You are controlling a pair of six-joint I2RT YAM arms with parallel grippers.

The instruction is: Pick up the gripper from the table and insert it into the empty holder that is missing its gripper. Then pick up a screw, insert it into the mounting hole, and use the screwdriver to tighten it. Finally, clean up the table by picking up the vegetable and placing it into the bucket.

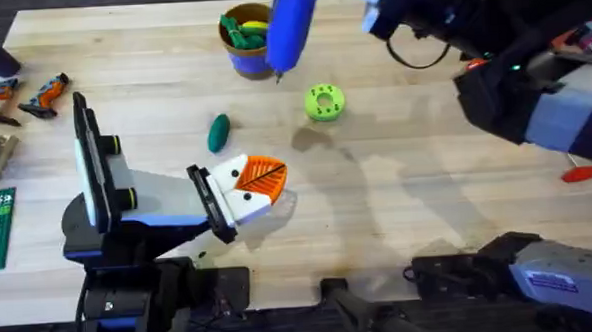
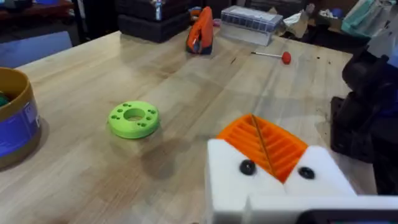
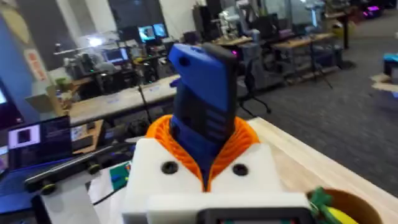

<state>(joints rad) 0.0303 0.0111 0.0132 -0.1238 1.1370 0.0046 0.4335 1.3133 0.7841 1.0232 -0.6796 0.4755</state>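
The right hand [image 3: 205, 165] is clamped on the screwdriver [image 1: 290, 26], its orange pads pressed against both sides of the blue body in the right wrist view. In the overhead view the tool hangs above the far middle of the table [image 1: 428, 210], long axis close to vertical, metal tip pointing down just beside the bucket [image 1: 243, 50] and left of the lime-green disc [image 1: 324, 102]. The right arm reaches in from the far right, well raised.

The left hand [image 1: 262, 187] is held above the table, near centre, fingers pointing right; its pads meet with nothing between them. Both white holders appear to carry orange tips, so the insertion step looks complete. Whether a screw sits in the mounting hole cannot be determined.

Controlling relation: the mounting hole, judged to be on the left hand's white finger base, lies nearer and slightly left of the screwdriver tip, well apart and lower. The next move therefore calls for travel toward the near side plus descent, with the tip axis aligned to the hole.

The vegetable [image 1: 218, 132] lies on the table between the bucket and the left hand, long axis running near to far, just left of the left hand's tips. The left arm is the nearer one. The bucket already contains green and yellow items. A red-handled tool [image 1: 581, 174] lies at the right edge.
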